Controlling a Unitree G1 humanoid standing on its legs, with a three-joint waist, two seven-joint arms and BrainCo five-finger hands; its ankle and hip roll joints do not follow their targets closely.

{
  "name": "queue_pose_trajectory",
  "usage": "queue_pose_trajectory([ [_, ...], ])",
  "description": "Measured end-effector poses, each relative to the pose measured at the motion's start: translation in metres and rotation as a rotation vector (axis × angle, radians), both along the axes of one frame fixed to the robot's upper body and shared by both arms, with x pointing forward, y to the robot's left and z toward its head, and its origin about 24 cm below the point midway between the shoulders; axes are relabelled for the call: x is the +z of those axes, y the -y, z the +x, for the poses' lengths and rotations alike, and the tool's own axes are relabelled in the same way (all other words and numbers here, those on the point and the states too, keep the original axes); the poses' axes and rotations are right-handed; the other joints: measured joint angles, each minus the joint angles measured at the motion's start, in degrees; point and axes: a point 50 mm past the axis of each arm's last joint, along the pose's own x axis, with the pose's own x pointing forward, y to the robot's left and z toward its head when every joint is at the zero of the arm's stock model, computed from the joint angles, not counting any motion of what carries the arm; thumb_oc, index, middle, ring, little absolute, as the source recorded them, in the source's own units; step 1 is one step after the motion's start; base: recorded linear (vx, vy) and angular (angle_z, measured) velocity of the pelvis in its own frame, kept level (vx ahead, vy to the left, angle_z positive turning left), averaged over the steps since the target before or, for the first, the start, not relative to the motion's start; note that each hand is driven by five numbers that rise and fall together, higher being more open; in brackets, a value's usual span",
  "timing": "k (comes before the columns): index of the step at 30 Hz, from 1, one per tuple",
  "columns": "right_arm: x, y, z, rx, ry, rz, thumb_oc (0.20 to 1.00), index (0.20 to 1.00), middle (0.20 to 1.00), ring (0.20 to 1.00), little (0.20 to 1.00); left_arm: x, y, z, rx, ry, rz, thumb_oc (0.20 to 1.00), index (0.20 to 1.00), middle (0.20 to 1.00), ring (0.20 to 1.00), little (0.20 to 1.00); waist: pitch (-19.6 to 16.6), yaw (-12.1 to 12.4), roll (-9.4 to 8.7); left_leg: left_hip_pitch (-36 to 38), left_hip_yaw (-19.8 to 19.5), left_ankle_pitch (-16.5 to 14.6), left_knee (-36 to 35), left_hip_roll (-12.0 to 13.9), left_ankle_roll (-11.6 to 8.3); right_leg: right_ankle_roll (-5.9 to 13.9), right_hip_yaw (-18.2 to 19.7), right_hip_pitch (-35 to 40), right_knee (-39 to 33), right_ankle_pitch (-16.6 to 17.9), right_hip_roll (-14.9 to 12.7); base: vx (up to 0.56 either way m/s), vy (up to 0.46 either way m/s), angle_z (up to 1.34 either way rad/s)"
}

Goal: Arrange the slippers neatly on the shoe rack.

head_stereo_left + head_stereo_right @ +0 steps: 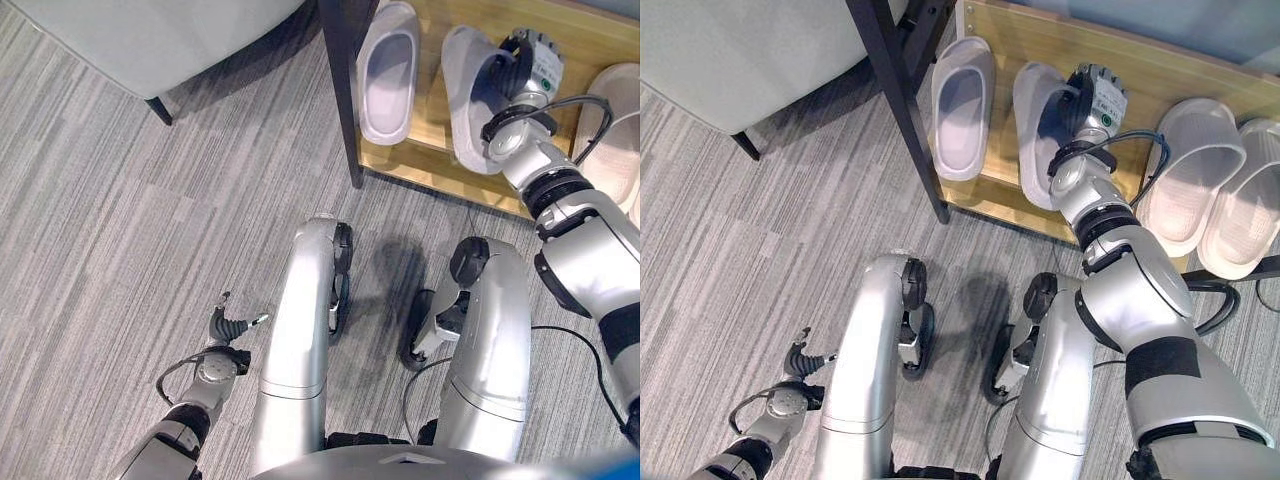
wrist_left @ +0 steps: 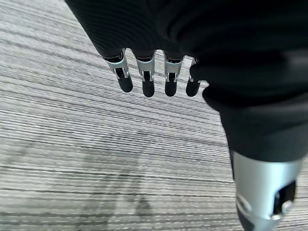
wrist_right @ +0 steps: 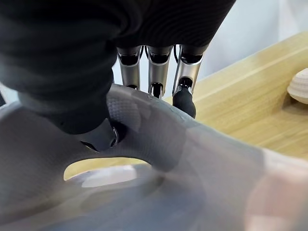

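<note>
Upper right of frame: right hand [image 1: 1087, 105] pinches strap of grey slipper [image 1: 1037, 130], thumb under, fingers over. Slipper on wooden rack [image 1: 1200, 60], heel overhanging front edge, long axis front-to-back, slightly skewed from mate [image 1: 962, 105]. Placement unfinished; beige pair [image 1: 1215, 185] already shelved. Left hand [image 1: 232, 326] lower left, empty, fingers loose.

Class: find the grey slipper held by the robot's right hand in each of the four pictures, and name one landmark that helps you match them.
Left eye view: grey slipper upper right, on the wooden shelf.
Right eye view: upper middle, beside its twin slipper.
Left wrist view: absent; carpet.
Right wrist view: strap pinched by the right hand.
Shared landmark: the wooden shelf.
</note>
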Motion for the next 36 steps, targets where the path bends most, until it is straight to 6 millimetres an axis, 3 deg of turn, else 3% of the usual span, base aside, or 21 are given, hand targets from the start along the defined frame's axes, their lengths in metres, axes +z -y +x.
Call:
queue_pose_trajectory([
  [9, -0.002, 0.004, 0.000, -0.012, -0.006, 0.036, 0.200, 0.200, 0.200, 0.200, 0.200, -0.005, -0.003, -0.008, 0.011, -0.024, 0.007, 1.000, 1.000, 1.000, 1.000, 1.000, 0.26, 0.27, 0.09, 1.85, 0.23, -1.14, 0.01, -0.74, 0.06, 0.62, 0.30, 2.18, 0.06, -1.28, -0.12, 0.00, 0.004, 0.01],
  [11, 0.005, 0.002, 0.000, -0.010, 0.014, 0.035, 0.200, 0.200, 0.200, 0.200, 0.200, -0.004, -0.002, -0.008, 0.010, -0.022, 0.004, 1.000, 1.000, 1.000, 1.000, 1.000, 2.49, 0.39, 0.13, 2.59, 0.44, -1.20, 0.55, -0.71, 0.19, 0.56, 0.54, 2.80, 0.66, -1.29, -0.19, -0.02, 0.006, 0.01],
  [15, 0.005, 0.010, -0.001, -0.035, 0.011, 0.050, 0.200, 0.200, 0.200, 0.200, 0.200, 0.007, 0.011, -0.003, -0.042, 0.065, -0.041, 1.000, 1.000, 1.000, 1.000, 1.000, 3.16, 1.08, 0.23, 2.68, 0.68, -1.23, 1.39, -0.76, 0.22, 0.64, 0.89, 3.06, 1.79, -1.63, -0.41, -0.02, 0.005, 0.03],
  [17, 0.003, 0.014, -0.001, -0.044, 0.003, 0.090, 1.000, 1.000, 1.000, 1.000, 1.000, 0.007, 0.010, -0.004, -0.044, 0.065, -0.040, 1.000, 1.000, 1.000, 1.000, 1.000, 3.16, 1.45, 0.24, 2.82, 0.67, -1.39, 1.41, -0.98, -0.14, 1.17, 0.89, 3.44, 1.93, -2.09, -0.66, -0.01, 0.012, 0.09],
  [26, -0.002, 0.019, 0.000, -0.035, -0.040, 0.179, 1.000, 1.000, 1.000, 1.000, 1.000, 0.003, -0.002, -0.013, -0.054, 0.010, -0.017, 1.000, 1.000, 1.000, 1.000, 1.000, 3.52, 1.58, 0.83, 3.18, 0.85, -1.45, 1.37, -1.97, 0.17, 1.61, 1.12, 4.45, 1.97, -2.85, -1.18, 0.00, 0.014, 0.04],
  [36, 0.005, 0.011, 0.000, 0.025, 0.020, 0.352, 1.000, 1.000, 1.000, 1.000, 1.000, 0.002, 0.005, -0.012, -0.069, 0.002, -0.052, 1.000, 1.000, 1.000, 1.000, 1.000, 3.51, 1.11, 0.83, 3.74, 0.82, -1.80, 1.51, -1.92, -0.17, 1.79, 1.25, 5.06, 2.13, -2.94, -1.13, 0.00, 0.000, 0.00],
])
